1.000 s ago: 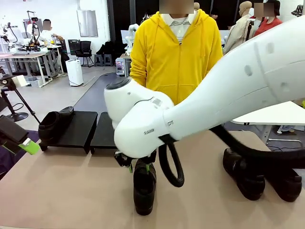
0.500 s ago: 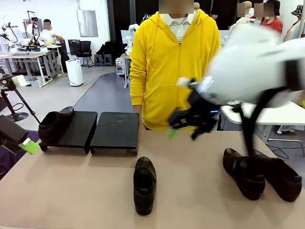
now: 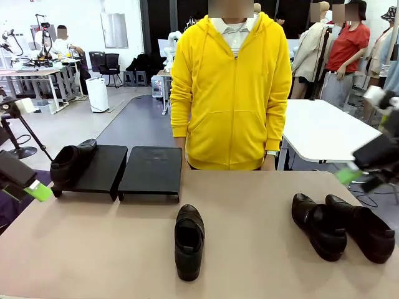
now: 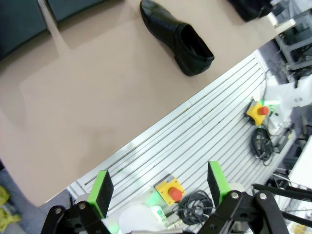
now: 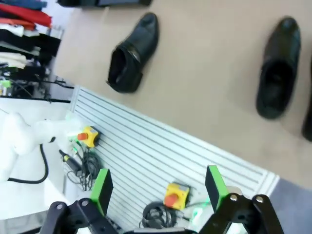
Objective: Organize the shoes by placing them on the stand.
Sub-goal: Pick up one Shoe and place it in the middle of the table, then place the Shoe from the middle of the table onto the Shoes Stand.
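Judging one loafer [image 3: 70, 163] shelved on the stand's [image 3: 153, 169] left tray, we hold our left gripper [image 4: 159, 187] and right gripper [image 5: 158, 187] spread and empty; next we should pinch the lone loafer [image 3: 189, 240] near the stand's front, a pair of loafers [image 3: 330, 230] waiting well right of it.

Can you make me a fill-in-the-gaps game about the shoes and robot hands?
The stand holds ___ shoe. On the table lie ___ shoes. The person's hoodie is ___. The left gripper and right gripper are both ___.
Missing: one, three, yellow, open.
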